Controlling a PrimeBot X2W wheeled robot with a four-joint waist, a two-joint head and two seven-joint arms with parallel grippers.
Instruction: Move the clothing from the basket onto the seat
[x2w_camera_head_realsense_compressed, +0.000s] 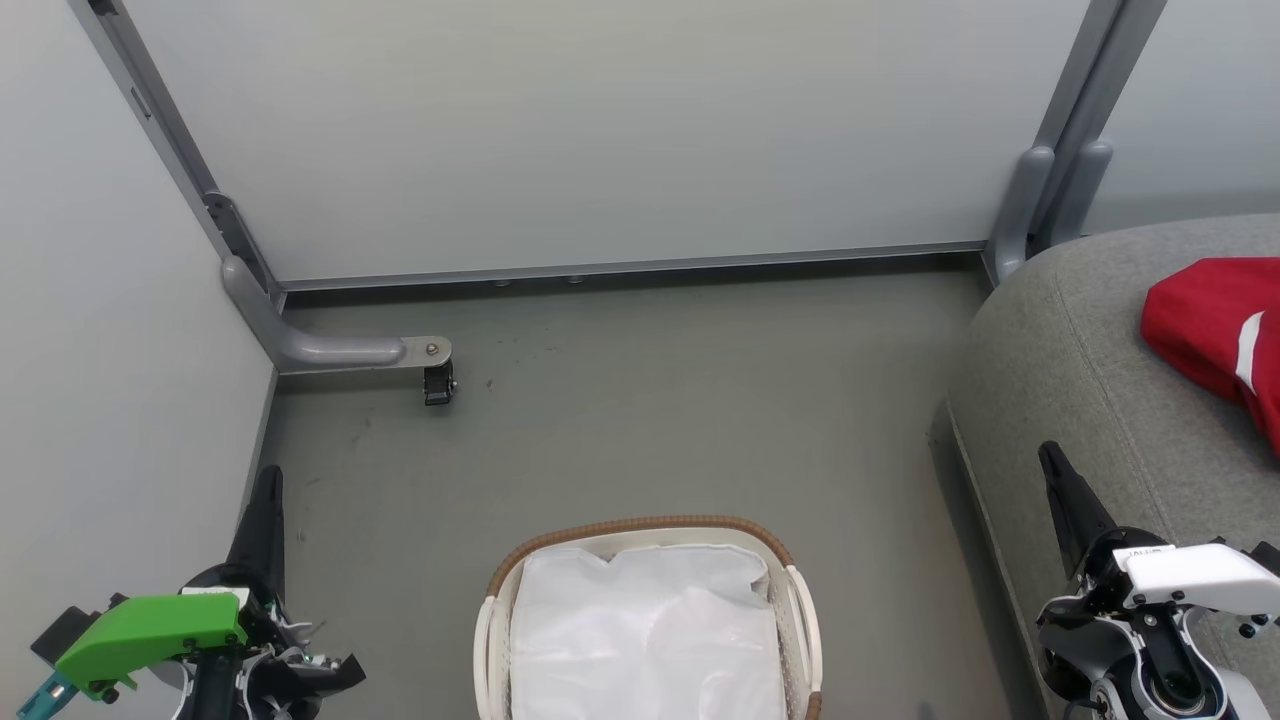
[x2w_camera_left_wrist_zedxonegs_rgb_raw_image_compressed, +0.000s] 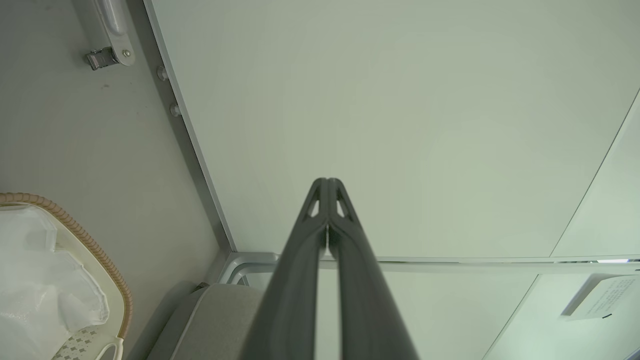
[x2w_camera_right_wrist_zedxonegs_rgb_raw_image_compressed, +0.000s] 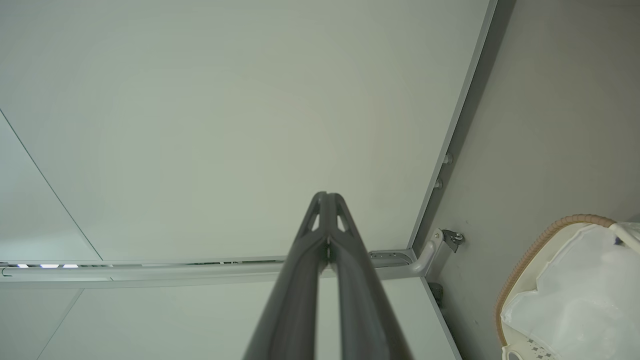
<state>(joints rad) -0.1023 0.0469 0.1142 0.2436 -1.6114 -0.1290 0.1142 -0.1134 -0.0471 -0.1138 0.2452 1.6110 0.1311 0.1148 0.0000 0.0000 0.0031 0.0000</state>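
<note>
Red clothing (x2w_camera_head_realsense_compressed: 1210, 312) on grey seat (x2w_camera_head_realsense_compressed: 1080, 390), basket (x2w_camera_head_realsense_compressed: 640, 524) between left gripper (x2w_camera_head_realsense_compressed: 268, 482) and right gripper (x2w_camera_head_realsense_compressed: 1052, 458), both closed, empty.

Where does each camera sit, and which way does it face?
Head view: on the head, facing forward and down at the basket and the seat bearing the clothing; left tool and right tool show, shut, at the lower corners.
Left wrist view: on the left wrist, facing along its tool at the panel; basket at lower left.
Right wrist view: on the right wrist, facing along its tool at the panel; basket at lower right.
Shared: all three show the basket's white liner.
</note>
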